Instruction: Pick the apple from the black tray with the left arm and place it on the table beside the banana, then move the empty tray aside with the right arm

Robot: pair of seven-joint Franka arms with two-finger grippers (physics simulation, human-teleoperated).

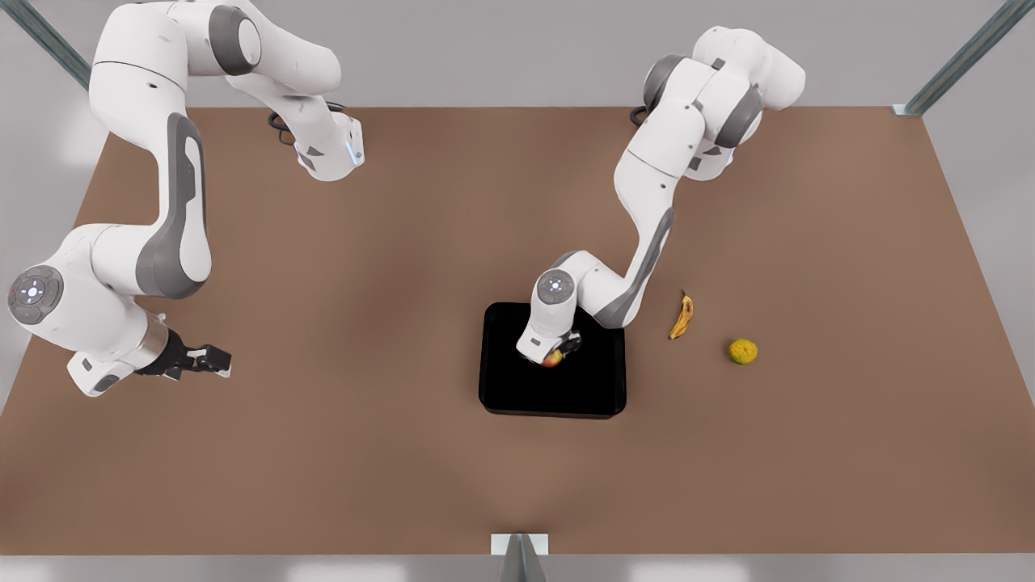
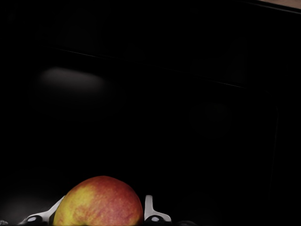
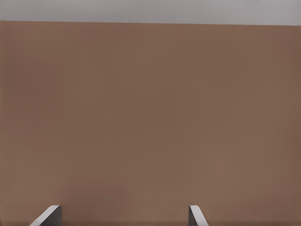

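The red-and-yellow apple (image 1: 554, 359) (image 2: 99, 202) rests near the middle of the black tray (image 1: 517, 396) (image 2: 164, 117). My left gripper (image 1: 558, 352) (image 2: 101, 207) reaches down from the arm on the front view's right and is shut on the apple, with a finger pressed against each side. The banana (image 1: 682, 317) lies on the brown table (image 1: 364, 283) just off the tray, toward the front view's right. My right gripper (image 1: 212, 360) (image 3: 122, 216) waits open over bare table at the front view's far left, holding nothing.
A bumpy yellow-green round fruit (image 1: 743, 351) sits beyond the banana, toward the front view's right. A grey post (image 1: 519, 558) stands at the table's near edge. Bare tabletop (image 3: 150, 117) lies between the right gripper and the tray.
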